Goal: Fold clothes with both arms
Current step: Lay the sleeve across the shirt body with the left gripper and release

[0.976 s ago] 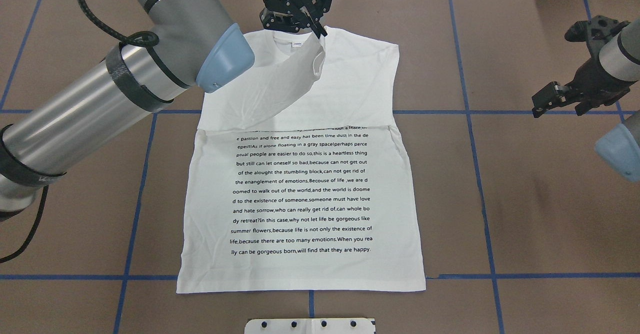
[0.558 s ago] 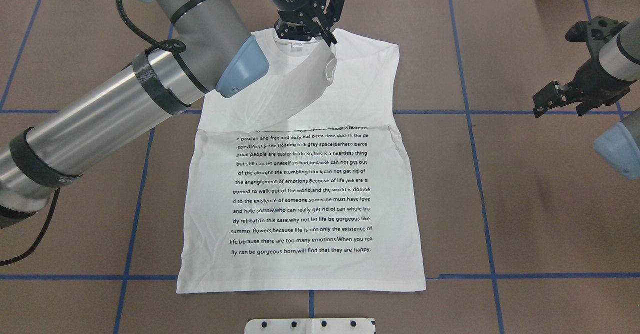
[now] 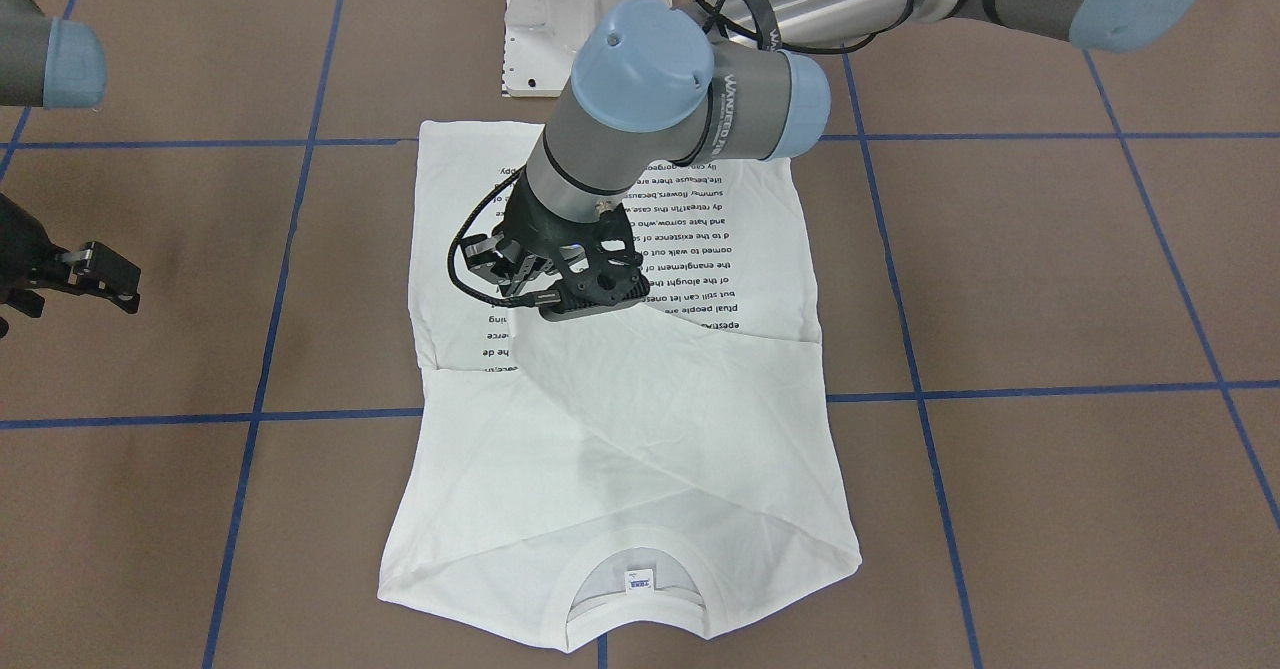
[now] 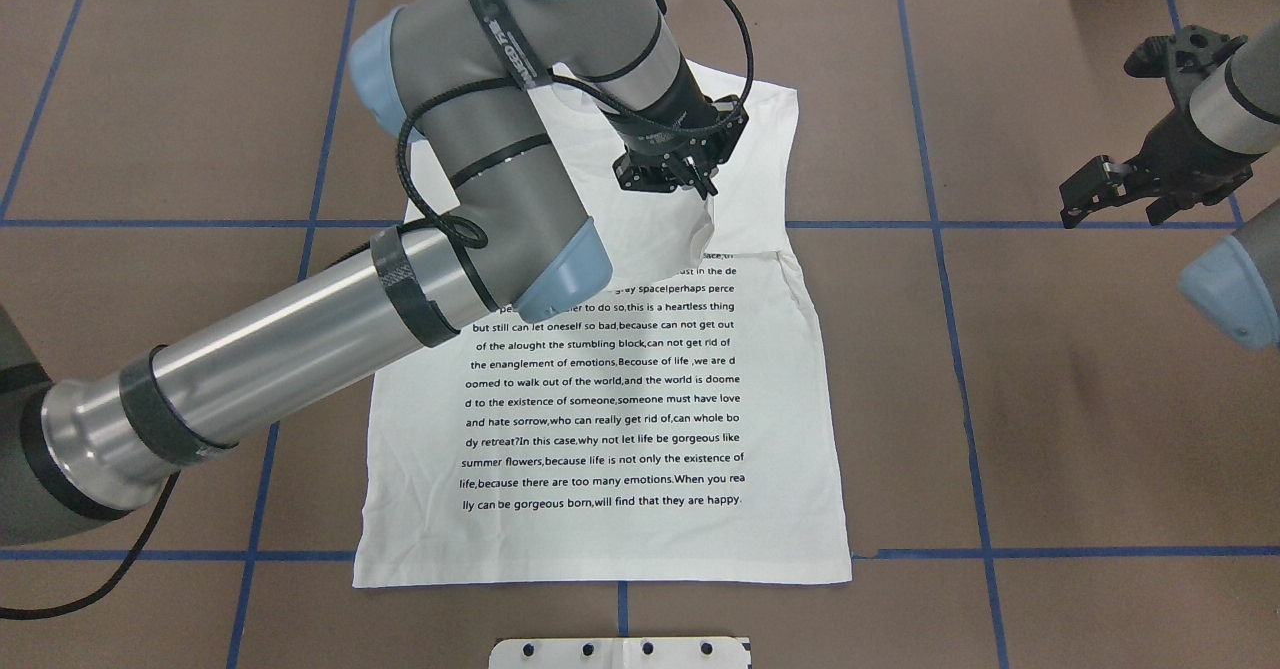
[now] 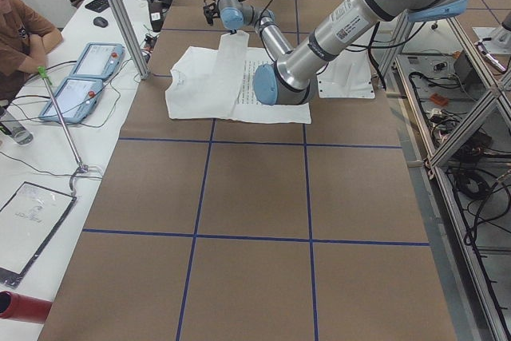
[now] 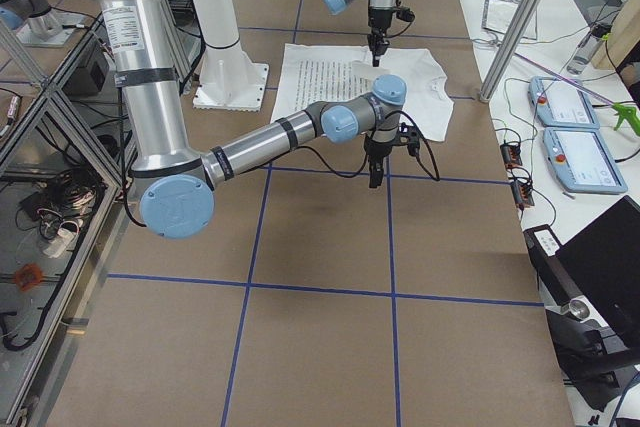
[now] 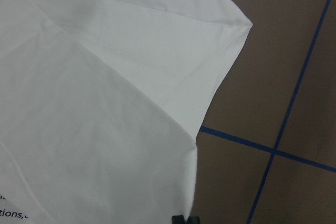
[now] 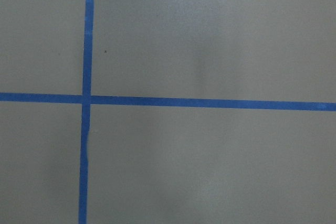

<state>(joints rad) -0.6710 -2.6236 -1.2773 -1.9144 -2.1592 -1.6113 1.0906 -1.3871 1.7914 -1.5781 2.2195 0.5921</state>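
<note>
Since the earlier frame the left claw (image 4: 695, 184) has come away from the collar (image 3: 630, 554) toward the robot, and it now hangs over the upper part of the shirt (image 4: 600, 524), close to the first lines of the text (image 4: 600, 381). Its fingers are pressed together on the cuff of the sleeve (image 3: 650, 374). The sleeve runs slantwise across the chest and is lifted a little at the cuff end. The left arm (image 4: 300, 349) reaches over the shirt's left side and hides part of it. The shirt lies flat on the brown desk (image 4: 1050, 399), text side up, with the hem nearest the robot and the collar at the far end. The right claw (image 4: 1115, 199) hangs well apart on the right, over bare desk. Its fingers are spread and hold nothing. Its wrist camera shows only the desk and blue tape lines (image 8: 210, 103).
</note>
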